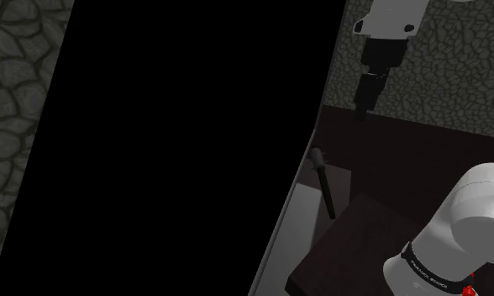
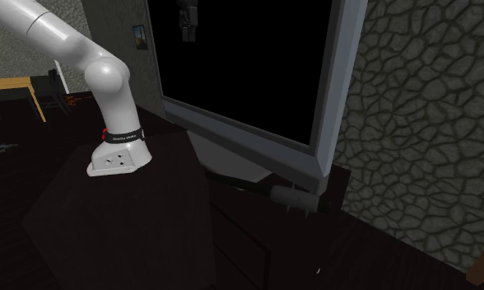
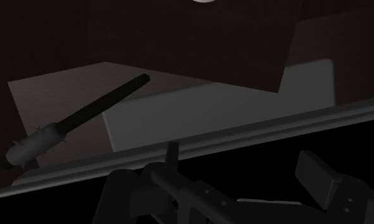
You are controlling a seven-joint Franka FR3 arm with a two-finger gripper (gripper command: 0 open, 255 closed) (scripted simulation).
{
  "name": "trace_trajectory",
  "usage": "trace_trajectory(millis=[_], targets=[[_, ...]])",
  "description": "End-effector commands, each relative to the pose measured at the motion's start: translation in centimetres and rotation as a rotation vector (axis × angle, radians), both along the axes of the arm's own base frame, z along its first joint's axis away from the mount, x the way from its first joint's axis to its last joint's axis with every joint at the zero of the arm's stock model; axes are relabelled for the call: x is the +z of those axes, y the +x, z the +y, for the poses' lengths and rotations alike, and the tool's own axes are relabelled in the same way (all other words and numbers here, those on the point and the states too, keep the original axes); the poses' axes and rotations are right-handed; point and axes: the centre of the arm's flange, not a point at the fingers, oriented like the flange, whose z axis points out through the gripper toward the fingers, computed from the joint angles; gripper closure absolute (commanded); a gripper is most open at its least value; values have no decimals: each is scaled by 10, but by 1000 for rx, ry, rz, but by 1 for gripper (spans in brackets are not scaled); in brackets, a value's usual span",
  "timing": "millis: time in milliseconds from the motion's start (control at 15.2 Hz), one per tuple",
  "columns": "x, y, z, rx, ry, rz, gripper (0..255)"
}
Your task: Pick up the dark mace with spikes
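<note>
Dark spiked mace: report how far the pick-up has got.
Done: nothing yet. The dark spiked mace with a long handle lies flat on the dark tabletop, untouched. In hand: the all-black two-finger gripper hangs open above the mace and well clear of it. Left: descend, close on the handle, lift.

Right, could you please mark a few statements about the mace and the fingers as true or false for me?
The mace lies flat on a dark surface. True.
The mace is already grasped. False: the fingers hang above it, apart and empty.
The mace's spiked head points toward the stand. False: its handle end does.
A stone-patterned wall rises beside the mace. True.
</note>
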Motion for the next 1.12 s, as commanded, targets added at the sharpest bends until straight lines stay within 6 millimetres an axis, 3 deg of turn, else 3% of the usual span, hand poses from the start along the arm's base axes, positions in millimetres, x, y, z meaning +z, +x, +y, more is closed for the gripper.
trace_trajectory(millis=[0,1056], targets=[[0,0,0,0,0,0,0],[-178,74,-73,-353,-68,-29,0]])
